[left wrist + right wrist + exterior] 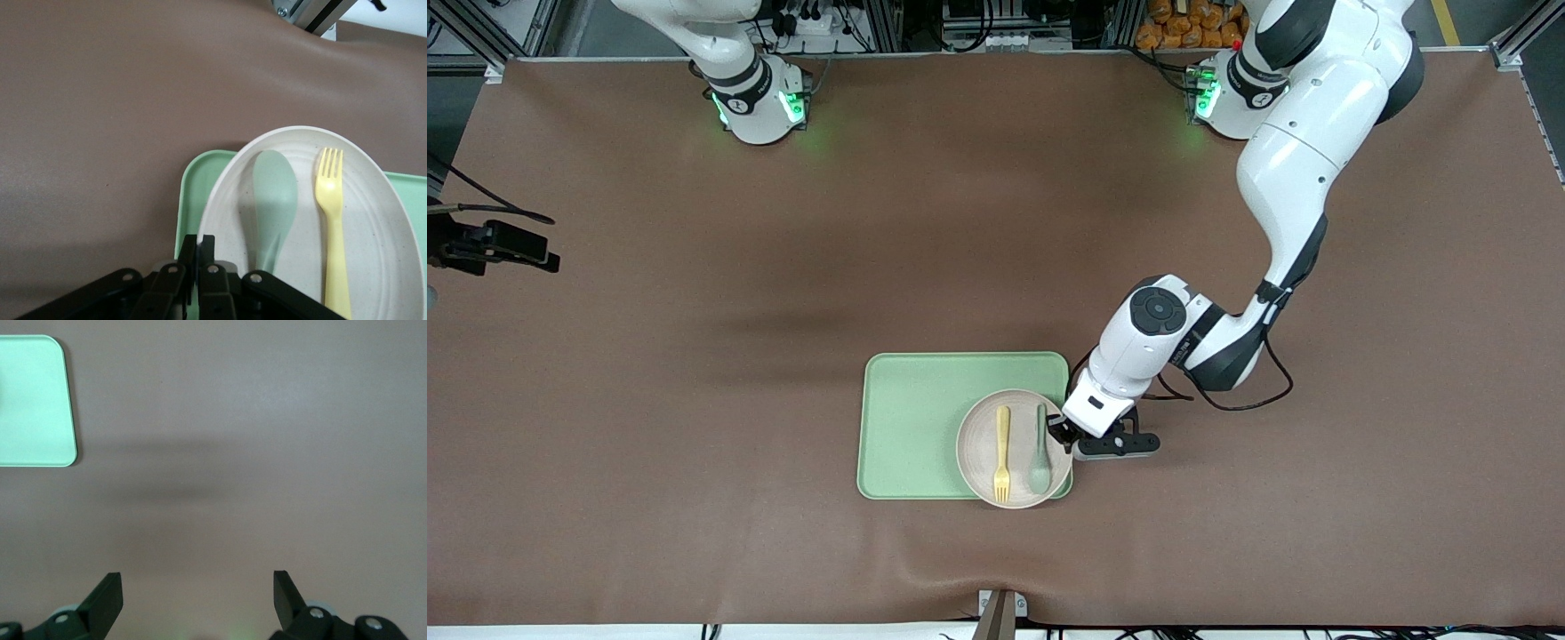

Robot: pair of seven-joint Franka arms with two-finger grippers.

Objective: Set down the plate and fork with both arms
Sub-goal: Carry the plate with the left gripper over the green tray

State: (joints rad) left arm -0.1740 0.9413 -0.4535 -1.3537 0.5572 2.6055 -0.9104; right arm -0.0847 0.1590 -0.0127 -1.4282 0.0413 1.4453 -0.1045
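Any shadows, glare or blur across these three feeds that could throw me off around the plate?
Front view: even light, no glare, soft shadow bands on the brown table cover. Left wrist view: the left gripper, shut on the plate rim, is close and soft; the spoon casts a shadow in the plate; the fork reads sharp. Right wrist view: the open right gripper is blurred; one broad shadow crosses the cover beside the tray.

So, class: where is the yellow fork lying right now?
The fork lies in the plate, beside the spoon, on the tray toward the left arm's end.
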